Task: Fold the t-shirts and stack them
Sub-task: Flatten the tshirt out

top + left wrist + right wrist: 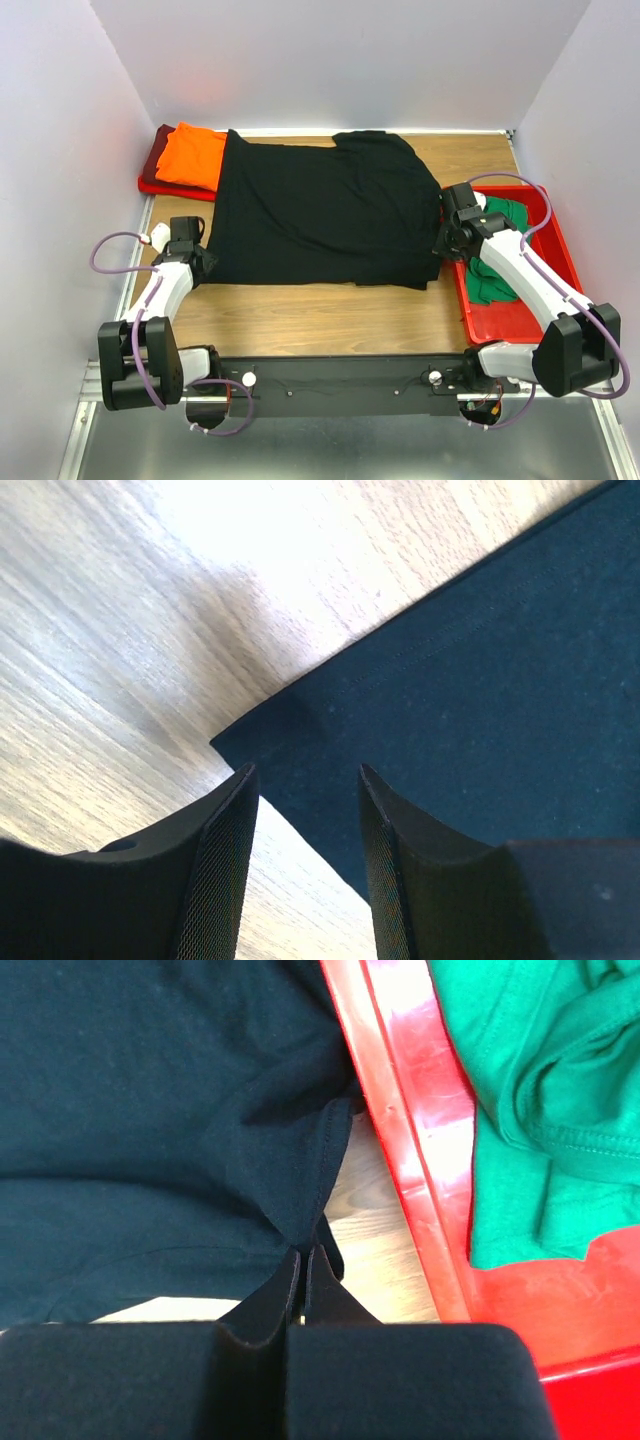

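Fold set-up: black t-shirt (320,210) spread flat on the table (330,315), right fingers (268,1305) pinched shut on its edge, left fingers (215,870) parted astride the near-left corner, which they probably must grip next

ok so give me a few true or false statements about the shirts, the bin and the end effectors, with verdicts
1. The right end effector is shut on the black t-shirt. True.
2. The orange t-shirt lies in the red bin. False: it lies on the dark red t-shirt.
3. The green t-shirt lies in the red bin. True.
4. The left end effector grips the black t-shirt. False: it is open over the shirt's corner.
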{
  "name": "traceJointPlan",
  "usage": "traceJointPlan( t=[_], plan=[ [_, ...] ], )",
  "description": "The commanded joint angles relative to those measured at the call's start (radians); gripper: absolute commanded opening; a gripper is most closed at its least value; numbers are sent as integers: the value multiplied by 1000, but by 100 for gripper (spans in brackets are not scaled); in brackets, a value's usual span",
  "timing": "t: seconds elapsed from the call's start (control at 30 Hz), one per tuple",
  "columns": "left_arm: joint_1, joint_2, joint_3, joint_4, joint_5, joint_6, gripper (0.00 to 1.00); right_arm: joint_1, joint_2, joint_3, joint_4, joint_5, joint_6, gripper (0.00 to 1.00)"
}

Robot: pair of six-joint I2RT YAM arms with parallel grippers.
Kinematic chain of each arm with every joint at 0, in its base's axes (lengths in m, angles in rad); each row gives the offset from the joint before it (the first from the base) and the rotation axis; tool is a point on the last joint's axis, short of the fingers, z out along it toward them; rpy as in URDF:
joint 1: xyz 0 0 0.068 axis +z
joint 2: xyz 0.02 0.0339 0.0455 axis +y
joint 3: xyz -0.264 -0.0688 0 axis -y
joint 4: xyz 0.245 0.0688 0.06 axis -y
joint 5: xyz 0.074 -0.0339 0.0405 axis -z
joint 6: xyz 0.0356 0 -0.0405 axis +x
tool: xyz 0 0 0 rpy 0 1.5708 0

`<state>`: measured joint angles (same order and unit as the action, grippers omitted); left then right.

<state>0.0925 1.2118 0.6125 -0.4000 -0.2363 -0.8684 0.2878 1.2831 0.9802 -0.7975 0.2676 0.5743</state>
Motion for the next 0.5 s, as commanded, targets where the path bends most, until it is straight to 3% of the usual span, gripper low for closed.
traceJointPlan(
  t=[0.0, 0.47],
  plan=[
    [9, 0, -22, -8, -69, -47, 52, -7, -11, -11, 34, -28, -16, 0],
    [16, 104, -46, 59, -126, -46, 51, -7, -45, -32, 50, -50, -22, 1]
  ],
)
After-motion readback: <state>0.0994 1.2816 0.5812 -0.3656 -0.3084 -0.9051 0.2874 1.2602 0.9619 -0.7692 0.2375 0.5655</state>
